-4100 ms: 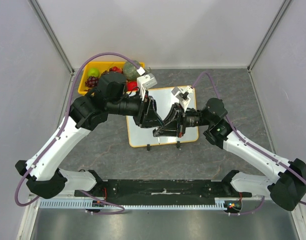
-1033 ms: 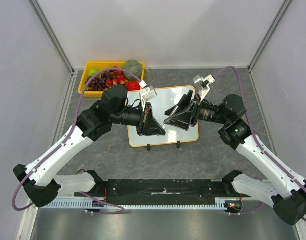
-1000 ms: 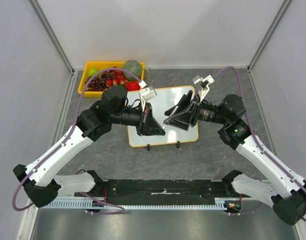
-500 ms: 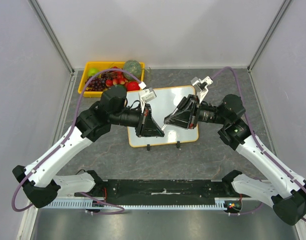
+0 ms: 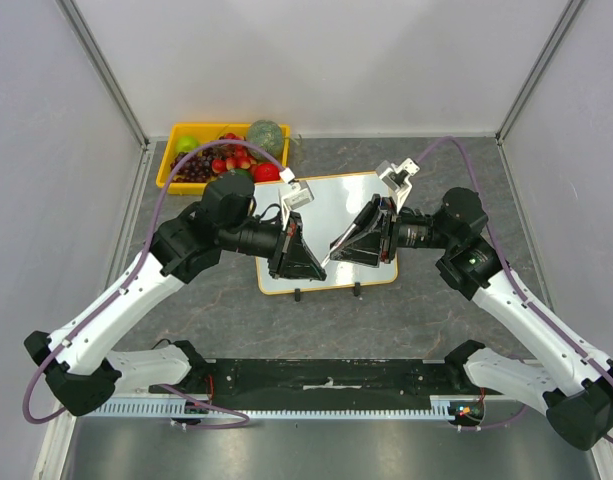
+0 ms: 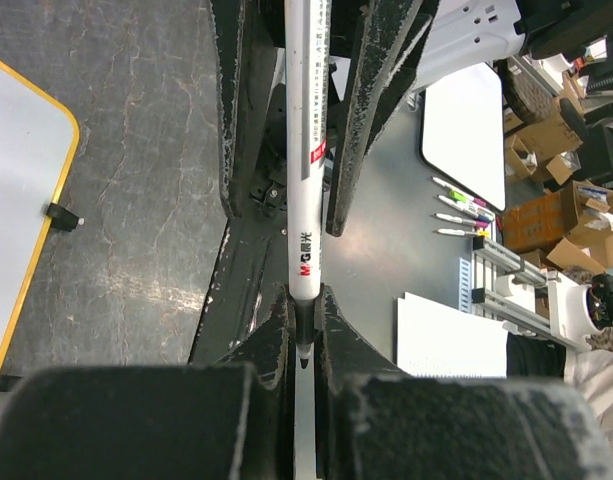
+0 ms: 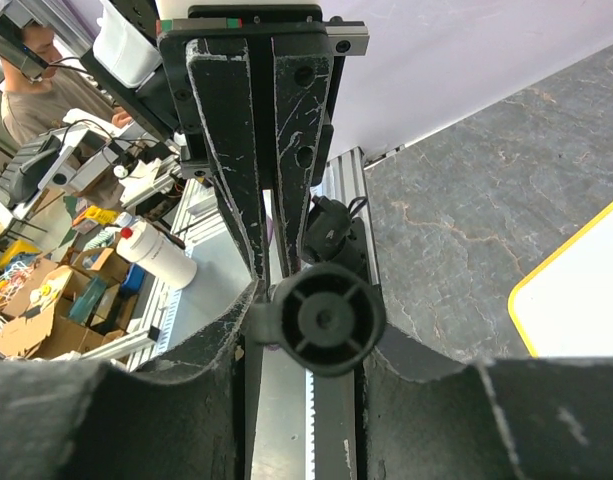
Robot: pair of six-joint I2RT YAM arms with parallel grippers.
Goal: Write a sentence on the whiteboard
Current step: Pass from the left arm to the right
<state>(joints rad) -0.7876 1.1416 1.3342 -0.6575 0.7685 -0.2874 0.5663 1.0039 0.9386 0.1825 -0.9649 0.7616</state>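
Note:
The whiteboard [image 5: 331, 195], white with an orange-yellow frame, lies flat at mid-table. Its corner also shows in the left wrist view [image 6: 16, 200] and the right wrist view [image 7: 586, 290]. No sentence shows on its bare parts; the middle is hidden under the grippers. My left gripper [image 5: 324, 263] is shut on the nib end of a white marker [image 6: 304, 200], nib toward my wrist. My right gripper [image 7: 316, 315] faces it tip to tip, part open round the marker's black round end [image 7: 326, 318]. Both hover above the board's near half.
A yellow tray [image 5: 176, 180] of fruit stands at the back left, beside the left arm's elbow. Two black clips [image 5: 299, 294] sit on the board's near edge. Grey walls close in the left, right and back sides.
The right gripper has moved slightly right, away from the left gripper and its jaws have opened round the marker's end. The left gripper has shut on the marker and has shifted slightly nearer.

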